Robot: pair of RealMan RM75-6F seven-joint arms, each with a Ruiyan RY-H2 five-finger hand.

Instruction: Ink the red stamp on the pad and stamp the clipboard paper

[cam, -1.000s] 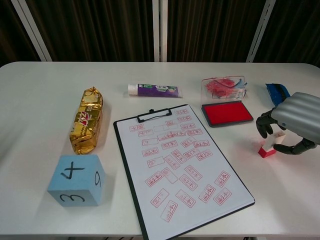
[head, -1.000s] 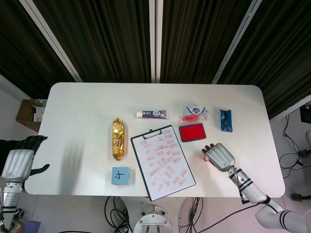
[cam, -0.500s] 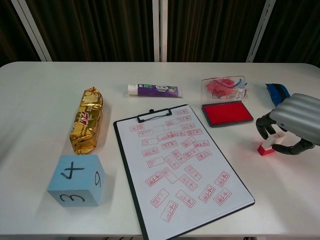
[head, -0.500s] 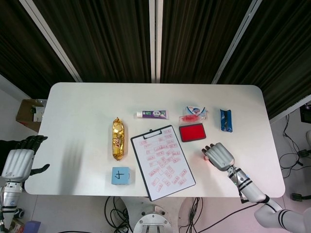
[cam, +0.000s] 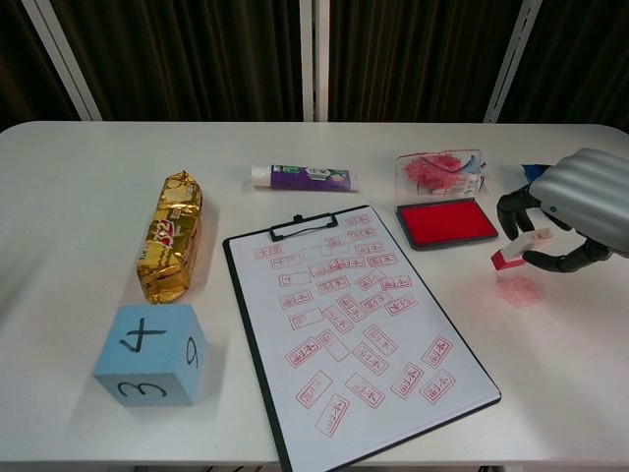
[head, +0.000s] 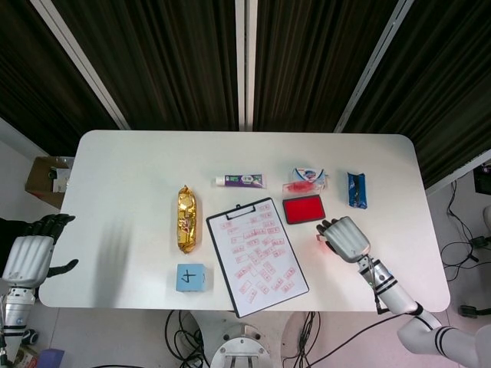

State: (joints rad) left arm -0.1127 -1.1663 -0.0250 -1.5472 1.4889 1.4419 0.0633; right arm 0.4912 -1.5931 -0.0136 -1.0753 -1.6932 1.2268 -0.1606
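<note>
The right hand (cam: 578,211) held the red stamp (cam: 514,254) between thumb and curled fingers, lifted off the white table (cam: 79,187) and tilted, its red face turned down and to the side. The red ink pad (cam: 444,223) lay open just beside the hand, toward the clipboard (cam: 349,320), which was a little further on the same side. The stamp looked small, light and stiff, probably plastic. I think it should be taken by its pale upper body, not by the inked end, because a loose pinch lets it turn. The left hand (head: 27,257) hung off the table edge, well apart, fingers loosely bent, holding nothing.
</note>
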